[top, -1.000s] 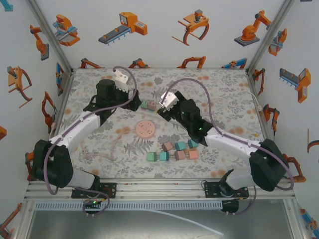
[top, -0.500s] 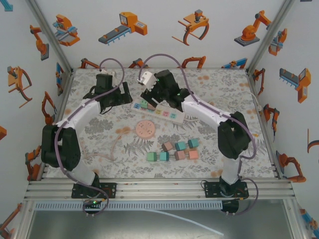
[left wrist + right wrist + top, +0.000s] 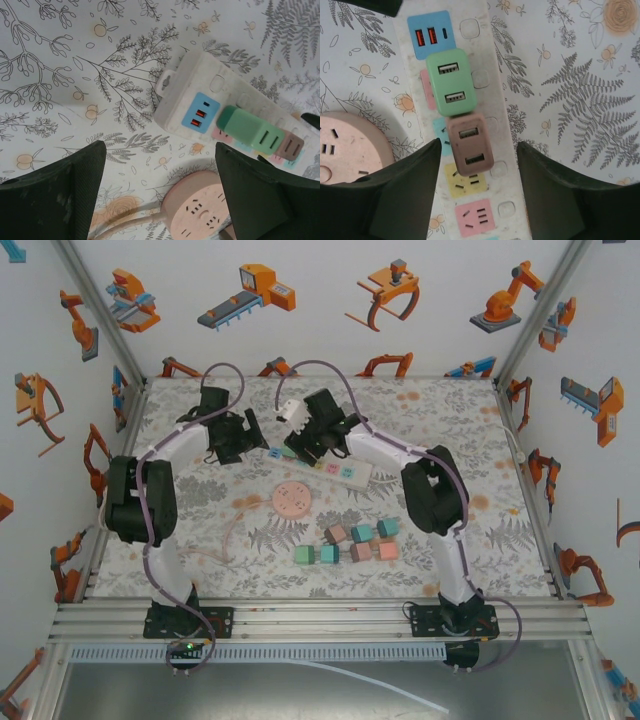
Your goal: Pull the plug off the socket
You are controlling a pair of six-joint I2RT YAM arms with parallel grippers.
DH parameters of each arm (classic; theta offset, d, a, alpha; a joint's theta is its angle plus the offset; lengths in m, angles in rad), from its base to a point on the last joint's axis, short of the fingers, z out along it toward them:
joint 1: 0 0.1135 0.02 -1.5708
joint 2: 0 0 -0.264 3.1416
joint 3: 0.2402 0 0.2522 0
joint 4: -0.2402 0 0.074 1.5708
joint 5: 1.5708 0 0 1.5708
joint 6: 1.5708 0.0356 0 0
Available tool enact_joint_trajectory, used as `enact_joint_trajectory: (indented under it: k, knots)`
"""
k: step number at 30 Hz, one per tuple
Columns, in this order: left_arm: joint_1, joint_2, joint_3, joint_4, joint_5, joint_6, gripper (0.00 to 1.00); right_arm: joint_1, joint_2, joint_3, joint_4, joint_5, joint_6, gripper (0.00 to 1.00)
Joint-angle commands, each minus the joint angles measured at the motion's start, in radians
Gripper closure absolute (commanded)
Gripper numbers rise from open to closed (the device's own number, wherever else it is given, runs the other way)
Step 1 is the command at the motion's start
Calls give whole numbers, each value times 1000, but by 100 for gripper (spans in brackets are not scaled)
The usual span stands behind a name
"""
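Observation:
A white power strip lies on the floral mat, with a green plug and a brown plug seated side by side in its sockets. My right gripper hangs open over the strip, its fingers straddling the strip's width just below the brown plug, touching nothing. In the left wrist view the strip, the green plug and the brown plug lie ahead of my open left gripper. From above, the left gripper sits off the strip's left end, the right gripper over it.
A round pink socket with its cable lies just in front of the strip, below my left fingers. Several loose green and brown plugs sit grouped nearer the front. Frame posts and side walls close in the mat.
Both arms have come down toward the mat. The right gripper has come down over the strip near the two plugs, and the left gripper has closed in on its left end.

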Motion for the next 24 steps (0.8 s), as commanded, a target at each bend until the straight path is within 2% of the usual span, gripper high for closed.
enact_joint_trajectory:
  k: [1,5,9,18,24]
  knots:
    - [-10,33,36,-32,-11,-73,19,0,15,40,-5,-46,-3,47]
    - [-37,65,23,6,-28,-99,18,0,25,33,-3,-61,-14,55]
    - [-53,123,77,-39,-14,-79,18,0,18,18,13,-82,-12,57]
    - [-75,141,98,-113,-115,-54,22,-1,-4,2,36,-113,-19,65]
    - [-81,155,114,-148,-114,-63,26,0,-27,0,51,-124,-43,70]
